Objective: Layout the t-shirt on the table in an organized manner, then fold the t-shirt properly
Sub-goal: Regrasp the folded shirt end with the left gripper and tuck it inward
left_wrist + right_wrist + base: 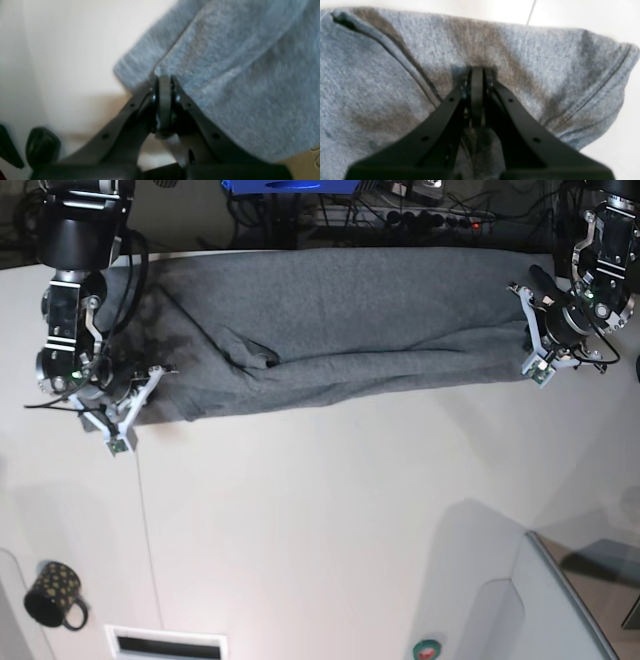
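White and smooth, the table (330,510) carries the t-shirt (340,320) stretched along its far edge. Both the left gripper (164,76) and the right gripper (477,68) are clamped on its opposite ends (a dark mug (52,594) sits near the front corner).

From above I see the grey t-shirt (340,330) stretched across the white table (320,510), my grippers at either end, a dark mug (55,595) nearby.
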`<state>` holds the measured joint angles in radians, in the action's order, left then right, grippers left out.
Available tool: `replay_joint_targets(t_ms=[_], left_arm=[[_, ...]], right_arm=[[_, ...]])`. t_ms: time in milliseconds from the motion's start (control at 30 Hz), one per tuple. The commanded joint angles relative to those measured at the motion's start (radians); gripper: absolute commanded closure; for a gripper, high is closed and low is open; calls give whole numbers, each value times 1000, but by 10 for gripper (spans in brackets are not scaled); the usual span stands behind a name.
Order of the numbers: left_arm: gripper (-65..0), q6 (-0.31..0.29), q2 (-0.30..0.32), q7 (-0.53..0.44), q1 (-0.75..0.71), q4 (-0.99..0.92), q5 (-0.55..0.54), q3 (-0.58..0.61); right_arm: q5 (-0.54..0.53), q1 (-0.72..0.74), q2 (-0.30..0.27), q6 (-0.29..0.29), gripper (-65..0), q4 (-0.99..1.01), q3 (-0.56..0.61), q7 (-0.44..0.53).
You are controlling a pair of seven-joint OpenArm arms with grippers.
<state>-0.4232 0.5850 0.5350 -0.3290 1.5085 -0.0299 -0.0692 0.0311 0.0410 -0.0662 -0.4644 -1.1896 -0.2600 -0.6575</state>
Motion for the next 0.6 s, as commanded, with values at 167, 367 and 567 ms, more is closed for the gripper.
replay_joint_targets(t_ms=[167, 367, 567], left_arm=[[0, 7, 20, -11, -28, 37, 0, -13], [0, 4, 17, -11, -81, 42, 97, -7], [0, 4, 16, -11, -94, 42, 143, -17]], right_arm=[[40, -2, -4, 17, -9, 6, 0, -49], [40, 1, -1, 17, -9, 6, 0, -49], [36, 0, 1, 19, -11, 6, -2, -49]])
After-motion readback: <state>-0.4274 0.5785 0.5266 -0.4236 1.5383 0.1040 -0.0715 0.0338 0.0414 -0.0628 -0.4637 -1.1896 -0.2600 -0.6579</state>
